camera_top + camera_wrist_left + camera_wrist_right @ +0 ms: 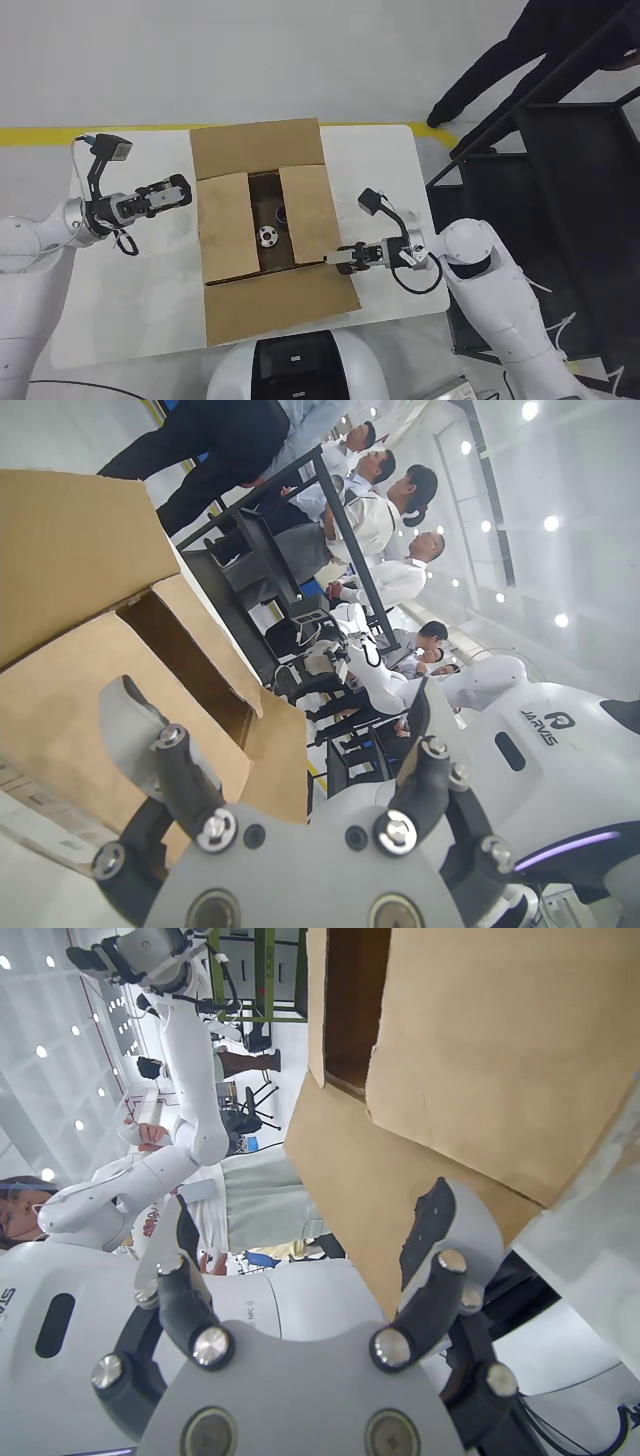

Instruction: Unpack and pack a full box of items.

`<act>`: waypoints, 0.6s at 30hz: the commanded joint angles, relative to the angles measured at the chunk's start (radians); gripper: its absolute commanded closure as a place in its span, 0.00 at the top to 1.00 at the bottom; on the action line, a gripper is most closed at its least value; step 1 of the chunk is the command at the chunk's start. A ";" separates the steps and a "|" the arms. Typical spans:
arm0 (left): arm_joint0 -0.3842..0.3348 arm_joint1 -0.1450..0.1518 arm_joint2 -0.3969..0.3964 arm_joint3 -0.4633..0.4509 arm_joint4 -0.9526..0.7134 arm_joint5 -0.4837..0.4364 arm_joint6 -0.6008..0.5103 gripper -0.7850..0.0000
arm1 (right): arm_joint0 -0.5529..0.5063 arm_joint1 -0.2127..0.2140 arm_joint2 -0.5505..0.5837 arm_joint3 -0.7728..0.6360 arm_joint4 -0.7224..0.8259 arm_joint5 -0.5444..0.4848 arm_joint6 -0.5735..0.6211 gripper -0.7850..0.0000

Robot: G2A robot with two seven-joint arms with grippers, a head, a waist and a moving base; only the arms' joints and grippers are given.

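Observation:
A brown cardboard box (226,222) stands in the middle of the white table (375,160), its near and far flaps spread outward and its side flaps partly over the opening. Inside the dark opening lie a round silver item (267,237) and a darker item (283,212) behind it. My left gripper (183,191) hovers just outside the box's left flap, open with nothing held (272,700). My right gripper (333,259) sits at the box's near right corner, beside the right flap (308,213); it stands open (310,1208) with the cardboard (450,1093) just past one fingertip.
A black metal rack (540,190) stands right of the table. A person's dark legs (490,60) show at the back right. Bare table lies left of the box (130,290) and at the far right (375,160).

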 commanded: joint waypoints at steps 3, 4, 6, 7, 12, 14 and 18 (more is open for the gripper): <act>0.000 0.000 0.000 0.000 0.000 0.000 0.000 1.00 | 0.001 0.000 0.000 0.001 0.000 0.001 0.000 1.00; 0.000 0.000 0.000 0.000 0.000 0.000 0.000 1.00 | 0.001 0.000 0.000 0.001 0.000 0.001 0.000 1.00; 0.000 0.000 0.000 0.000 0.000 0.000 0.000 1.00 | 0.001 0.000 0.000 0.001 0.000 0.001 0.000 1.00; 0.000 0.000 0.000 0.000 0.000 0.000 0.000 1.00 | 0.001 0.000 0.000 0.001 0.000 0.001 0.000 1.00; 0.000 0.000 0.000 0.000 0.000 0.000 0.000 1.00 | 0.000 0.000 0.000 0.000 -0.001 0.001 -0.006 1.00; 0.000 0.000 0.000 0.000 0.000 0.000 0.000 1.00 | -0.012 0.003 0.007 0.005 -0.018 0.012 -0.018 1.00; 0.000 0.000 0.000 0.000 0.000 0.000 0.000 1.00 | -0.068 0.019 0.074 0.026 -0.032 0.053 -0.028 1.00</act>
